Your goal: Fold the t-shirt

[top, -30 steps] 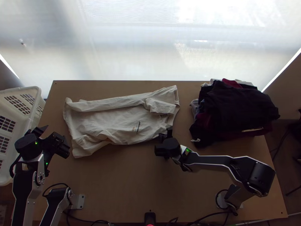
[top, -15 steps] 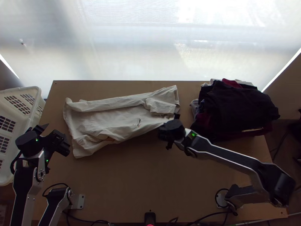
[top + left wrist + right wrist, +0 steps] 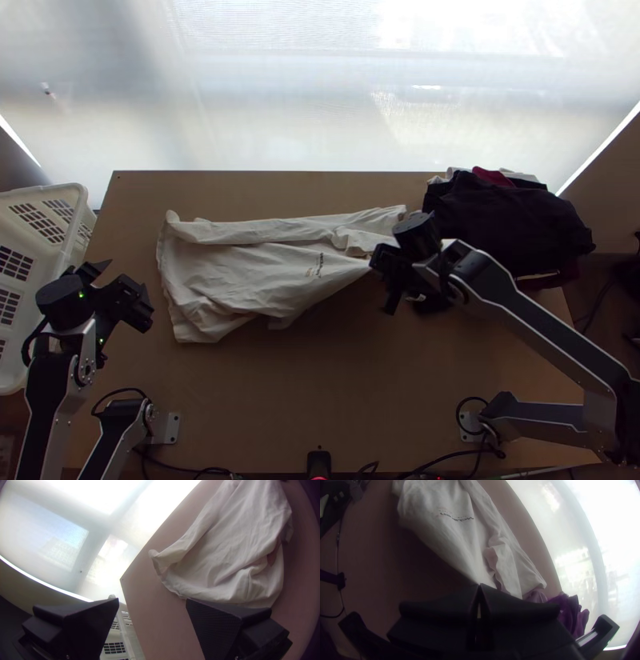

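Over the wooden table (image 3: 320, 384), the right arm (image 3: 554, 342) slants inward, hand (image 3: 378, 266) pinching the t-shirt (image 3: 248, 272).

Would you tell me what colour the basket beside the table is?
The basket is white, showing best in the top view.

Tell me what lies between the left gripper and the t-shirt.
Just bare wooden tabletop lies between the left gripper and the t-shirt; the top view shows that stretch.

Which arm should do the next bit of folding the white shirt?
Probably the right: its gripper pinches an edge of the shirt, while the left gripper is open and away from the cloth.
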`<state>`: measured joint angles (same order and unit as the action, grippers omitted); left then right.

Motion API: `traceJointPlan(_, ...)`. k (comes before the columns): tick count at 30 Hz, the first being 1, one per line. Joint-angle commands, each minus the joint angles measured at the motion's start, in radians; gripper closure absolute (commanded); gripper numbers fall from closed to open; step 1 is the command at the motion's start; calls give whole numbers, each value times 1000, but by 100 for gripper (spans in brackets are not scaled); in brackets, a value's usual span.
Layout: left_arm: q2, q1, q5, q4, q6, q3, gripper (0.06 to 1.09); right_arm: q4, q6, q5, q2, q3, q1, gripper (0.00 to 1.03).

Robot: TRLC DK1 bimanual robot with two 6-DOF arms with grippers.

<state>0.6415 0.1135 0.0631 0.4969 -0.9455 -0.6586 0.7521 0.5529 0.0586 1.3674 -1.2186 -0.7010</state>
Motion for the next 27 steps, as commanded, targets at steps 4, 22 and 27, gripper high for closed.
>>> traceJointPlan(4,-5,-225,-3,235,59,-21,11,72,-31,-57,12,-22,109,100)
traceJointPlan(22,563,-333,-184,552,361,-256,15,47,-74,-57,36,-25,51,100)
traceJointPlan(27,573,-371,-198,554,363,-213,20,39,-77,-55,36,-29,57,100)
